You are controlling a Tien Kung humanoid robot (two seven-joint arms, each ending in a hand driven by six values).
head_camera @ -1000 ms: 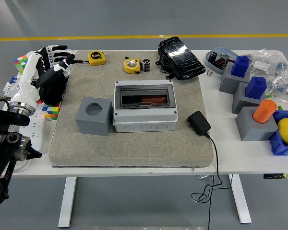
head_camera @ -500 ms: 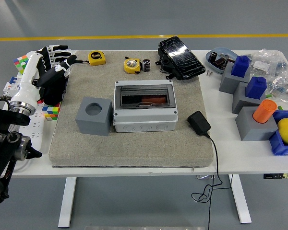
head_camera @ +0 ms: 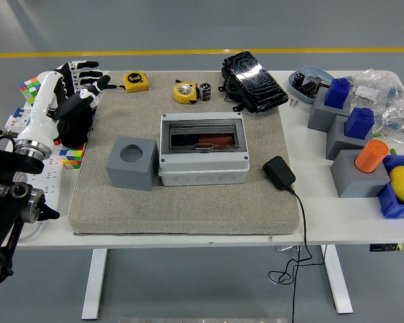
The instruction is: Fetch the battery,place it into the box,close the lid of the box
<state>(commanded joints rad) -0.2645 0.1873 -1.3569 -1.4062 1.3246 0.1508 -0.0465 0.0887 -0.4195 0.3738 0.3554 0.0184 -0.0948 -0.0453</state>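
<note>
- Standing upright on its end, the battery (head_camera: 205, 91) is a short dark cylinder with a pale band at top and bottom, its long axis vertical; it sits at the far edge of the mat (head_camera: 188, 202), touching the right side of a round yellow tape measure (head_camera: 185, 92).
- The box (head_camera: 203, 149) lies at the middle of the mat, a grey plastic rectangle with its long side running left to right; its smoky see-through lid lies flat over the top, and something reddish shows beneath it.
- The left robot hand (head_camera: 79, 108) hovers over the mat's far left corner, well apart from the battery and the box, black fingers (head_camera: 87, 65) spread and pointing toward the right and far side, holding nothing; its white forearm runs back to the lower left.
- A grey cube (head_camera: 131, 163) with a round hole in its top stands just beside the box's left side.
- The mat is coarse, grey-beige and thick, covering the middle of the white worktop (head_camera: 337, 222).
- A second, squarish yellow tape measure (head_camera: 136, 81) lies at the mat's far left.
- A black power adapter (head_camera: 279, 173) rests near the box's right front corner, its cord trailing over the near edge.
</note>
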